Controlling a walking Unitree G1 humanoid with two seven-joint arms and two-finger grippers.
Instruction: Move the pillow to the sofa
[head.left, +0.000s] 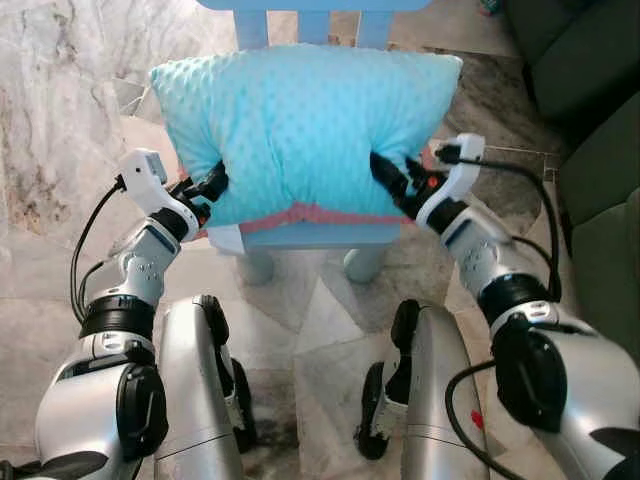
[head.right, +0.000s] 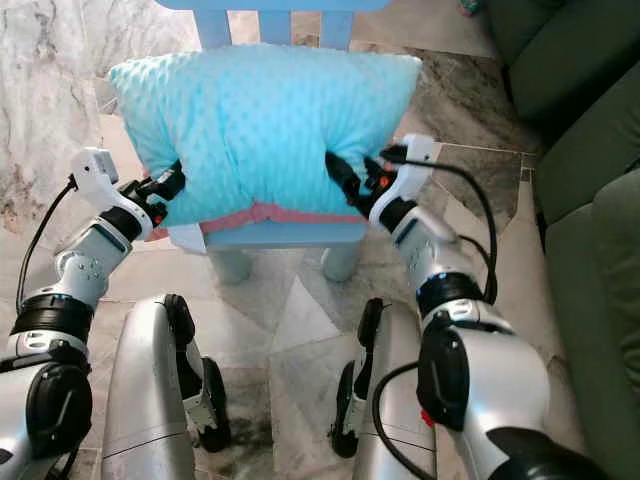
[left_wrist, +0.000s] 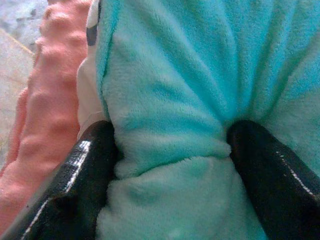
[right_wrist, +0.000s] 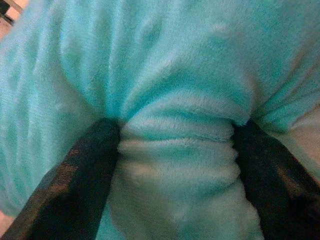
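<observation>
Both arms reach forward, bent at the elbow. The left gripper (head.left: 212, 184) and right gripper (head.left: 385, 172) each pinch a fold of the pillow (head.left: 305, 125) between their fingers. It lies on the chair (head.left: 320, 236); the sofa (head.left: 590, 150) stands right of the right fingers.

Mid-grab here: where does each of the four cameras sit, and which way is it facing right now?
Left eye view: on the head, facing forward and down at the pillow on the blue chair; both silver arms, left gripper and right gripper show.
Right eye view: beside it, same scene, with the green sofa on the right.
Left wrist view: looks along two black fingers pinching pillow fabric.
Right wrist view: the same, its fingers squeezing a fold.
Shared: all four see the turquoise pillow.
</observation>
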